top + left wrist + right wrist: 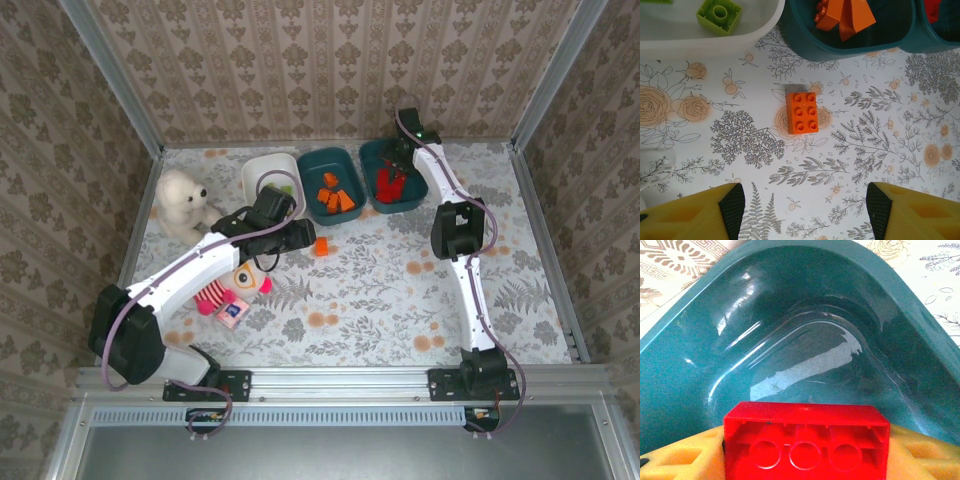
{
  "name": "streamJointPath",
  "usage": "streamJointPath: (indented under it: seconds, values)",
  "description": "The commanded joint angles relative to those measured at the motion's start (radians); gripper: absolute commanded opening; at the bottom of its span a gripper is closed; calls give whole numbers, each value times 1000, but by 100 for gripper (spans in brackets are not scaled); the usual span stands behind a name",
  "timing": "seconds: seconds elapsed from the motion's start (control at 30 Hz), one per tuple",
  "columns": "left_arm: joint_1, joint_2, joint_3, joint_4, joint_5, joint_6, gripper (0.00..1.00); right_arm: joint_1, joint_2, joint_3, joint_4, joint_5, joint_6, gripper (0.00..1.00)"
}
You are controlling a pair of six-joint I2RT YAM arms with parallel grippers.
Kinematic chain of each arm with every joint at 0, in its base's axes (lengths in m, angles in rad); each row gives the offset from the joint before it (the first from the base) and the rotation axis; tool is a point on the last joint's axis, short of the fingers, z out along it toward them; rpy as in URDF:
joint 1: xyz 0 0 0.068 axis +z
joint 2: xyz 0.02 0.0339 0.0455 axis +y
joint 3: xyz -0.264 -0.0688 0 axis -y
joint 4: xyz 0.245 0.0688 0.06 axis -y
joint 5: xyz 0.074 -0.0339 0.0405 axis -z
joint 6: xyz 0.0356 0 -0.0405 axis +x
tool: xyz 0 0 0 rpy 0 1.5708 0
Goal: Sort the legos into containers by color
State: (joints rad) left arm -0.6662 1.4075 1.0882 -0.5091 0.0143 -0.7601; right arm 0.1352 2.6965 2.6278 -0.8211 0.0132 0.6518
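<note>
A lone orange lego (802,112) lies studs up on the floral table (875,150), just in front of the middle teal container (810,45). That container holds several orange legos (847,17). My left gripper (805,210) hovers open on the near side of the lone brick, its fingers (732,207) wide apart with nothing between them. The white container (715,42) holds a light green lego (719,15). My right gripper (805,460) is shut on a red lego (805,440), hollow side towards the camera, over the right teal container (790,330). Red legos (388,186) lie in that container.
A white teddy bear (182,203) sits at the left, beside the white container (262,170). A striped pink doll (228,292) lies under my left arm. The three containers stand in a row near the back wall.
</note>
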Motion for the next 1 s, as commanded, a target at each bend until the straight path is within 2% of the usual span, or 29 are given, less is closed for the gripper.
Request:
streamJointPath:
  seconds: [0.0,0.27,0.53,0.63,0.77,0.87,0.97]
  values:
    - [4,7,33,1,-4,-15,68,-3,15,15,-38,-21,0,67]
    - [1,-13,27,-13,-8,-17,68,-14,2,17,-15,-48,20,78]
    - [-9,-23,17,-26,-8,-3,69,-8,-112,14,52,-66,37,79]
    - [-10,3,16,-41,9,13,70,6,-200,-41,86,-47,10,78]
    - [-39,82,22,-63,16,27,75,60,-408,-269,206,0,-63,77]
    - [-74,154,49,-61,3,31,82,107,-573,-481,253,17,-77,77]
    - [-101,235,101,-79,-23,22,86,148,-776,-800,392,7,-67,78]
